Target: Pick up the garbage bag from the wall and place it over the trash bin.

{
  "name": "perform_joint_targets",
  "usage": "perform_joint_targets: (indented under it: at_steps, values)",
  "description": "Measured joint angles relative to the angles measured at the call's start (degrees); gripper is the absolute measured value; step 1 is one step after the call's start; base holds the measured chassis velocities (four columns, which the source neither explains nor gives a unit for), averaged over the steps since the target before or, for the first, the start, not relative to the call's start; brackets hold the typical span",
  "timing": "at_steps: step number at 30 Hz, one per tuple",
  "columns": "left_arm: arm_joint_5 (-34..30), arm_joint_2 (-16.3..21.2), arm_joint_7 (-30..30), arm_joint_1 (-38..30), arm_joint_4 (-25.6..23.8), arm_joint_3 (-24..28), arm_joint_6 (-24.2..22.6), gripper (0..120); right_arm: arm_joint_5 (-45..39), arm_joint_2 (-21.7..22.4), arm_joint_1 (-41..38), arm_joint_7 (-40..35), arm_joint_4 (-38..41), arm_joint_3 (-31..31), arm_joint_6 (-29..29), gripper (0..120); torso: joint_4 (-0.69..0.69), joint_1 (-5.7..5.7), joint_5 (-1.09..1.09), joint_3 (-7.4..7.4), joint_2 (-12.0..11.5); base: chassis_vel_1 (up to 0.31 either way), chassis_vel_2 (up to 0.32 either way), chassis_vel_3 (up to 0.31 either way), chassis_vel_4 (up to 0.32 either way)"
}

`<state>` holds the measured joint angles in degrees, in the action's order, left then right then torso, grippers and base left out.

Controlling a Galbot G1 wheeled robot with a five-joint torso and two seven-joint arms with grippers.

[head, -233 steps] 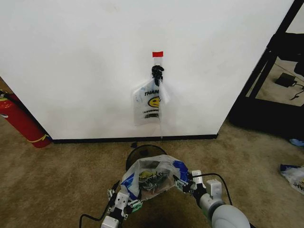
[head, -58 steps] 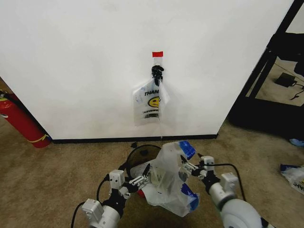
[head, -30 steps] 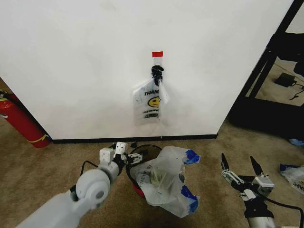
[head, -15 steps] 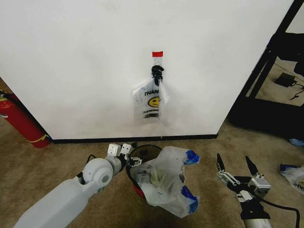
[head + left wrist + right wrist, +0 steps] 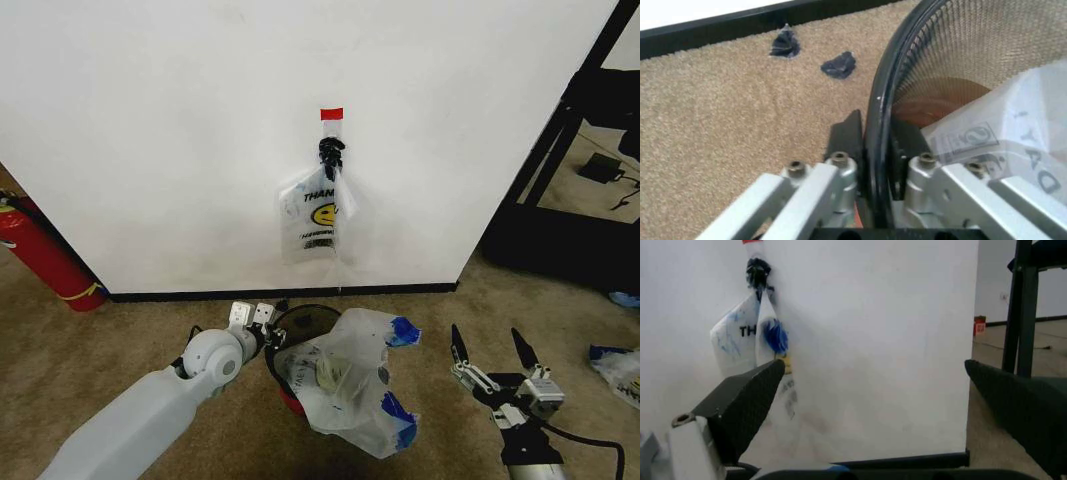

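At the far left of the head view a red fire extinguisher [image 5: 40,255] leans against the wall [image 5: 180,130], standing on the brown carpet [image 5: 100,350]. To its right, the left arm reaches forward over the carpet, and the left gripper [image 5: 262,325] sits at the near-left rim of the trash bin [image 5: 300,318]. In the left wrist view the left gripper [image 5: 873,150] has its fingers [image 5: 847,137] set one on each side of the black mesh rim of the trash bin [image 5: 953,45], one outside and one inside, closed tight on the wire. Two small dark scraps [image 5: 840,65] lie on the carpet [image 5: 720,110] near the black baseboard [image 5: 727,25].

The garbage bag [image 5: 350,380] is draped over the right side of the bin and spills down onto the carpet in front of it, with blue patches along its right edge. In the left wrist view, the garbage bag [image 5: 1007,140] lies inside the mesh just beside the inner finger.

Above the bin, on the wall, a red tape strip [image 5: 332,114] sits over a black hook [image 5: 331,152] that holds a second white bag with a smiley print [image 5: 318,215].

Farther right, well apart from the bin, the right gripper [image 5: 492,352] hovers over the carpet with its fingers spread wide and nothing between them. At the far right stands a black frame [image 5: 570,130].
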<state>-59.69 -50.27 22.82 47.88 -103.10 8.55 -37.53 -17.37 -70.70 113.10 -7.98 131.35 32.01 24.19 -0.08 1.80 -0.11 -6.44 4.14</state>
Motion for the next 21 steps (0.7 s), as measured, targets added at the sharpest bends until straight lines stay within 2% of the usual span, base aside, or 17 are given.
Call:
perform_joint_targets:
  at_steps: [2,8,11,15,16,21]
  values:
    - [-0.29,0.13,0.09,0.45,-0.66,-0.05,0.01,4,0.27,-0.01,-0.12,-0.05,-0.08,-0.18,0.03,100,0.0,0.0,0.01,0.0,0.0,0.0,0.0,0.0,0.0]
    - [-1.45,0.42,1.54,1.98,-2.08,-0.9,-0.17,4,0.3,0.14,-0.25,-0.42,-0.15,-0.19,0.04,100,-0.01,-0.01,0.0,0.0,0.0,0.0,0.0,0.0,0.0]
    - [-4.12,0.42,3.6,3.37,-3.3,-2.24,-0.54,4,0.09,0.35,-0.41,-0.78,-0.44,-0.03,0.02,100,-0.01,-0.01,0.0,0.0,0.0,0.0,0.0,0.0,0.0]
    - [-10.55,-1.0,10.6,6.17,-5.55,-5.84,-0.56,4,-0.32,0.59,-0.95,-1.19,-0.96,-0.02,-0.36,100,-0.01,-0.01,0.0,0.0,0.0,0.0,0.0,0.0,0.0]
    - [-10.55,-1.0,10.6,6.17,-5.55,-5.84,-0.56,4,-0.32,0.59,-0.95,-1.19,-0.96,-0.02,-0.36,100,-0.01,-0.01,0.0,0.0,0.0,0.0,0.0,0.0,0.0]
    - [-16.12,-3.85,20.38,8.83,-8.73,-10.06,0.85,4,-0.59,1.35,-2.05,-1.71,-1.25,-0.59,-1.66,100,-0.01,-0.01,0.01,0.0,0.0,0.0,0.0,0.0,0.0]
